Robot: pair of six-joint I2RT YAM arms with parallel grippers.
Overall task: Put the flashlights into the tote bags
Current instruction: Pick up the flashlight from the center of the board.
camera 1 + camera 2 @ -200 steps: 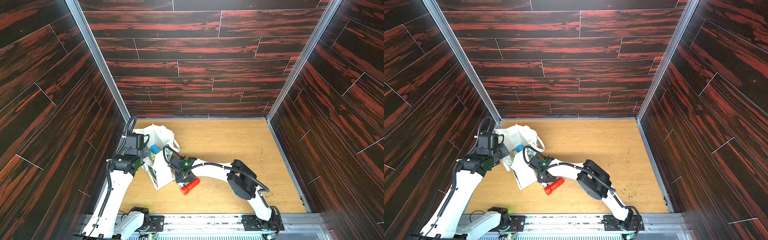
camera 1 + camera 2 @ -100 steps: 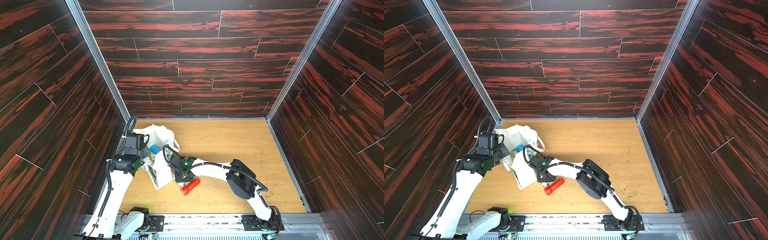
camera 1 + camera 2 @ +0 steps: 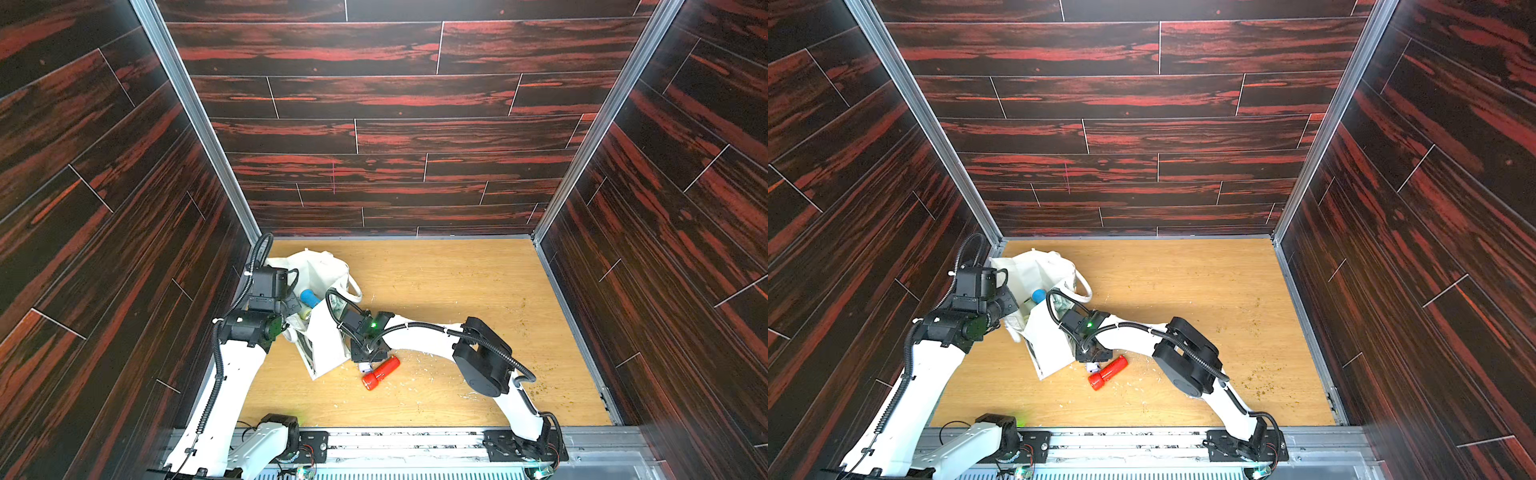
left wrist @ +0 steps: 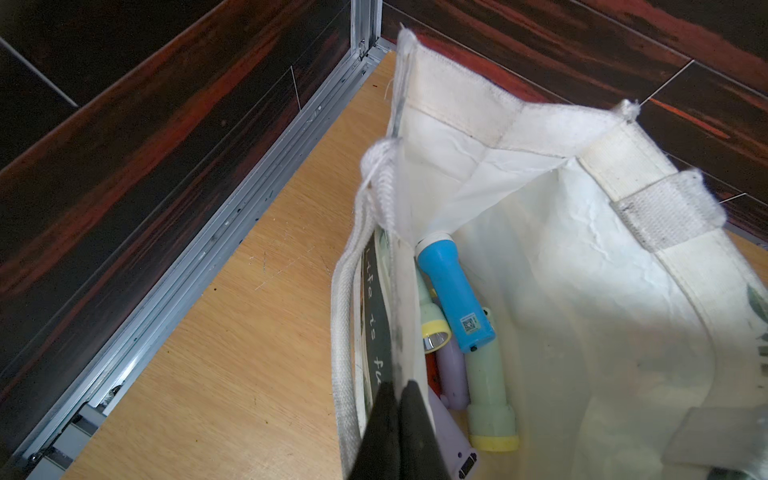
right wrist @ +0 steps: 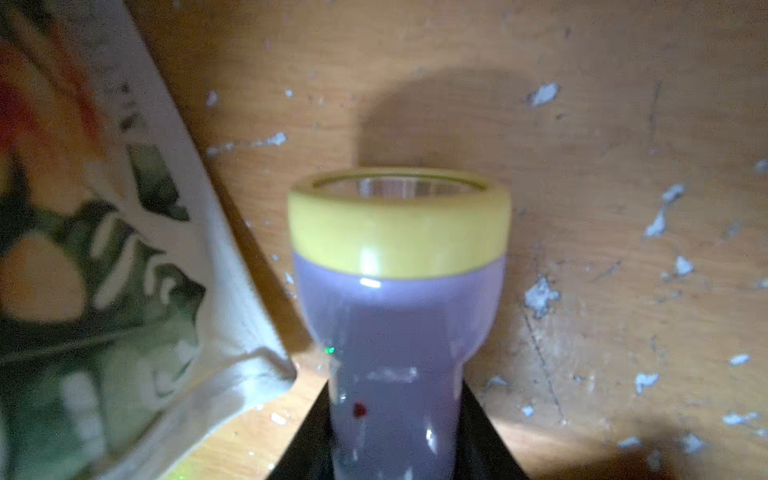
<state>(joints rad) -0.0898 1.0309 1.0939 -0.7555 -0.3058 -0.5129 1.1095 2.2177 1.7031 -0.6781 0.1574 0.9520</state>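
At the near left of the wooden tabletop (image 3: 457,299), my right gripper (image 5: 395,415) is closed on a lilac plastic flashlight with a yellow head (image 5: 399,316), with a dark finger on either side of the barrel. This wrist view is blurred and cuts off the tail, and I cannot tell whether the head touches the wood. In both top views the gripper hides nearly all of the flashlight.

Just beside it stands the off-white canvas tote bag (image 3: 326,345), mouth open upward, with a dark printed picture on the side next to the flashlight. A red plastic flashlight (image 3: 380,372) lies on the wood just beside the gripper, on the side away from the bag.

My left gripper (image 4: 400,395) is pinched shut on the bag's rim. Inside, a blue plastic flashlight (image 4: 455,291) lies over a pale green flashlight (image 4: 488,386) and other pale ones. The rim hides part of the heap, so I cannot count it.

The bag stands near the left wall panels (image 3: 124,249). Open wood, speckled with white flecks (image 5: 540,295), runs from the red flashlight to the far and right walls.
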